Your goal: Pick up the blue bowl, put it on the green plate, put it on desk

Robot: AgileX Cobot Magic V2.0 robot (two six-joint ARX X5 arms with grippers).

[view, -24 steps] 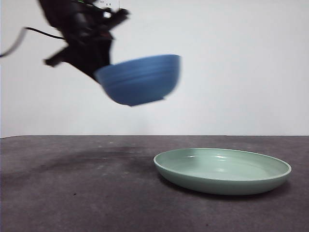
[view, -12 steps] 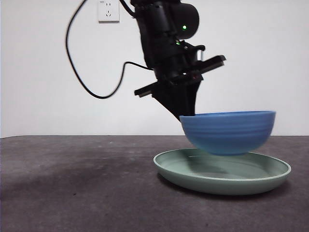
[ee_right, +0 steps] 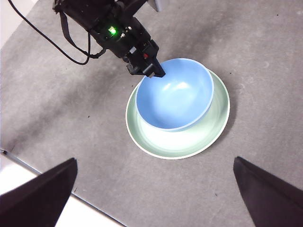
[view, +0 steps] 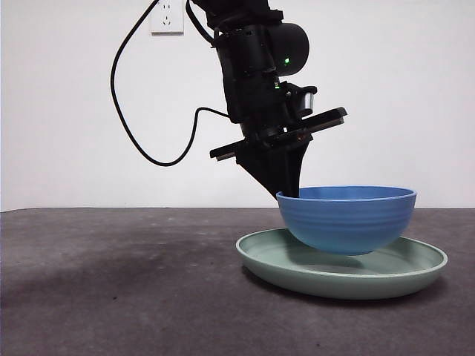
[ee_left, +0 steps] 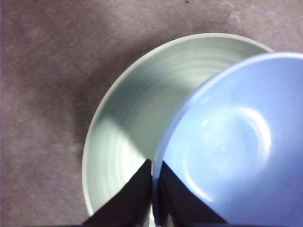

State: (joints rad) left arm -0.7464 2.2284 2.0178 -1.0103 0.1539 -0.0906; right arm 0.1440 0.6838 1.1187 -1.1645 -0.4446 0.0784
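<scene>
Blue bowl [view: 346, 219] low inside the green plate [view: 415, 273] up front, left gripper [ee_left: 154, 191] pinched tight on its rim at the left wrist, right gripper [ee_right: 154, 191] spread wide, holding nothing, high over the desk [ee_right: 265, 61].

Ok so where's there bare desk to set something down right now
Bare desk lies beside the green plate on the arm's side, and in front of it. The plate itself is crowded: the blue bowl sits over it, pinched at the rim by the left gripper. The right gripper hangs open, high above.
</scene>
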